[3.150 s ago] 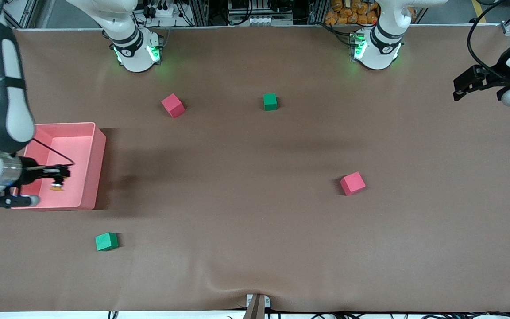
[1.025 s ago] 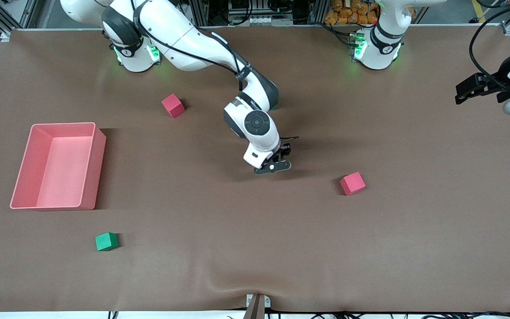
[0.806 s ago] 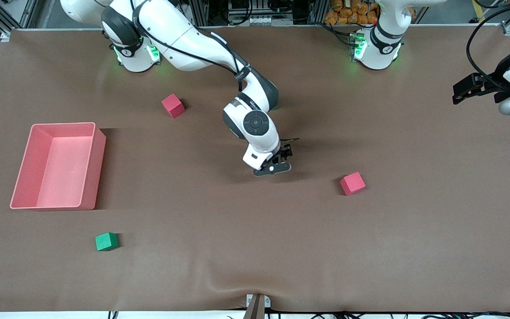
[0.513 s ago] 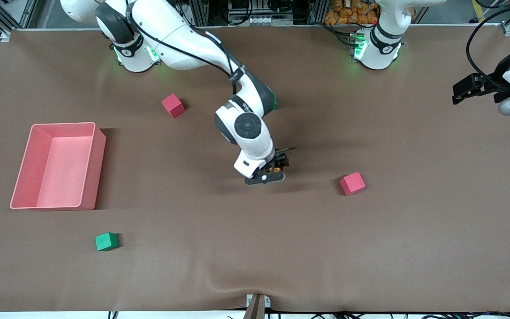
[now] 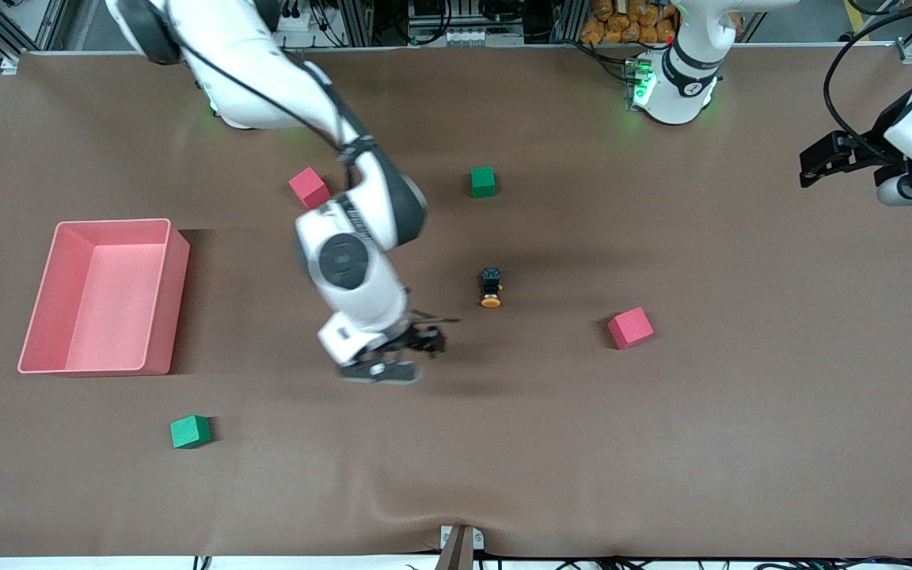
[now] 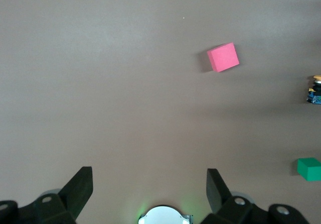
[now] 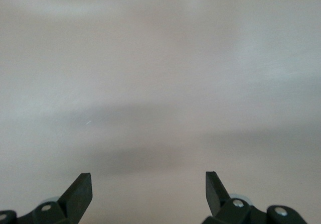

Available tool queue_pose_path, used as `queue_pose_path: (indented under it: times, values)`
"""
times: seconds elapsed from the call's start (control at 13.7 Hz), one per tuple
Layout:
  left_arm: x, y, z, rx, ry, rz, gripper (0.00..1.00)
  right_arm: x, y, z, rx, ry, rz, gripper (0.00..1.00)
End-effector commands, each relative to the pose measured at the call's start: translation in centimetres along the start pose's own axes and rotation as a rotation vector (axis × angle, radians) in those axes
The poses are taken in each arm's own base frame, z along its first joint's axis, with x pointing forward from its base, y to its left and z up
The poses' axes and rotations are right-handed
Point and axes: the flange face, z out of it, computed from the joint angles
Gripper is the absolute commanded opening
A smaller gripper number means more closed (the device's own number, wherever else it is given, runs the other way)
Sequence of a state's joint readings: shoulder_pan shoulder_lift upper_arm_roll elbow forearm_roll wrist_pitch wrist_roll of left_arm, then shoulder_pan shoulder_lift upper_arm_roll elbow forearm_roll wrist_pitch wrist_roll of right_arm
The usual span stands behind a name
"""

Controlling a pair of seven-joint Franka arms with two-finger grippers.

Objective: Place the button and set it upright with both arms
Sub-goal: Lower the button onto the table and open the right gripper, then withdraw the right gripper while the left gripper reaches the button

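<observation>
The button (image 5: 491,288) lies on its side in the middle of the table, its orange cap toward the front camera and its bluish end away from it. It also shows at the edge of the left wrist view (image 6: 314,90). My right gripper (image 5: 424,342) is open and empty, up over bare table toward the right arm's end from the button; its wrist view shows only blurred cloth between its fingers (image 7: 149,189). My left gripper (image 5: 808,168) is open and empty, and waits high at the left arm's end of the table (image 6: 149,184).
A pink bin (image 5: 177,261) stands at the right arm's end. A red cube (image 5: 630,327) lies beside the button toward the left arm's end (image 6: 223,57). A green cube (image 5: 483,181) and a red cube (image 5: 309,188) lie farther from the camera, another green cube (image 5: 190,431) nearer.
My right gripper carried the button from the pink bin to the table's middle, let it go there on its side, and moved away toward the right arm's end. The left gripper barely shifted.
</observation>
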State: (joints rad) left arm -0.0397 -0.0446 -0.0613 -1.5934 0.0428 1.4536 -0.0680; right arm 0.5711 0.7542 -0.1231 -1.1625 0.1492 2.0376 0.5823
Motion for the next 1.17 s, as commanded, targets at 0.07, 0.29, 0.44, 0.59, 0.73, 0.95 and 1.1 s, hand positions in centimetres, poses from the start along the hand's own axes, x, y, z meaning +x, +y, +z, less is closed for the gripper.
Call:
queue_pose_path:
  times: [0.07,0.29,0.44,0.59,0.73,0.95,1.1]
  values:
    - [0.3,0.7,0.4,-0.005,0.005,-0.003,1.0,4.0,10.6,-12.0,0.016,-0.056,0.157,1.0]
    - [0.8,2.2,0.9,-0.003,0.0,0.024,1.0,5.4,19.6,-18.4,-0.012,-0.094,0.206,1.0]
    - [1.4,3.9,1.9,0.0,-0.009,0.028,1.0,5.5,24.4,-22.6,0.007,-0.086,0.19,1.0]
    - [2.0,6.0,3.4,0.004,-0.039,0.037,1.0,4.6,27.2,-24.8,-0.004,-0.124,0.227,1.0]
    - [2.6,7.2,4.8,0.004,-0.068,0.047,1.0,3.3,28.8,-28.0,-0.075,-0.1,0.227,1.0]
    - [3.5,11.4,7.7,0.006,-0.121,0.116,1.0,-0.7,30.3,-31.9,-0.074,-0.102,0.238,1.0]
    - [4.2,16.1,9.9,0.009,-0.144,0.116,1.0,-4.1,30.4,-32.5,-0.072,-0.057,0.23,1.0]
